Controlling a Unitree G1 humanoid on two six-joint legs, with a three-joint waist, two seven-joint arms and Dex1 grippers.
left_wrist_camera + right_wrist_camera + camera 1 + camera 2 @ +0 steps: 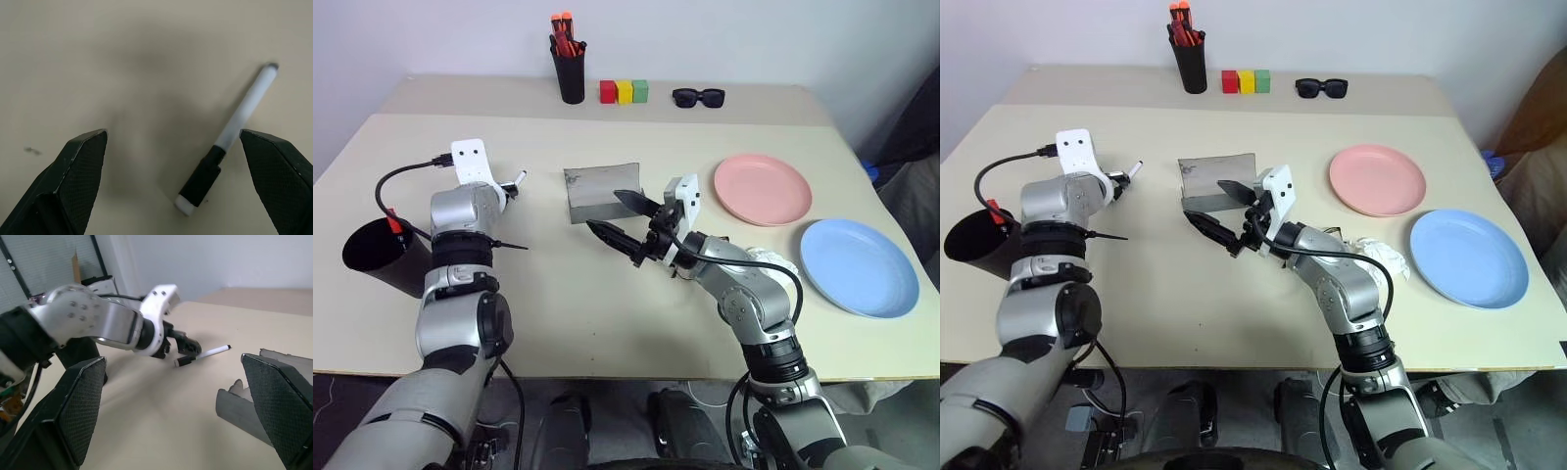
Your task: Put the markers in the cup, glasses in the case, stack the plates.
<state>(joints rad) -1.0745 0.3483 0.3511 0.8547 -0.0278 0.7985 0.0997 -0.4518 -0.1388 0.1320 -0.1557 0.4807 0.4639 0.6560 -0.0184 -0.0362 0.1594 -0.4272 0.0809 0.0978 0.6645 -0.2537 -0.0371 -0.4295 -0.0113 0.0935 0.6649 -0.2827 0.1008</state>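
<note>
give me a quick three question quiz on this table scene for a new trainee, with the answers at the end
1. True or false: the white marker lies on the table between the open fingers of the left gripper.
2. Which plate sits nearer the robot: A the pink plate, or B the blue plate?
3. Fill in: the red marker stands in the black ____.

Key: 1 true; 2 B; 3 cup.

Bright, even light from above on the table [607,323]. Soft, faint shadows only, like the grey smudge beside the white marker [230,142]. No glare. Sharp and clear from the head; a little fuzzy up close on the black fingers [73,181].
</note>
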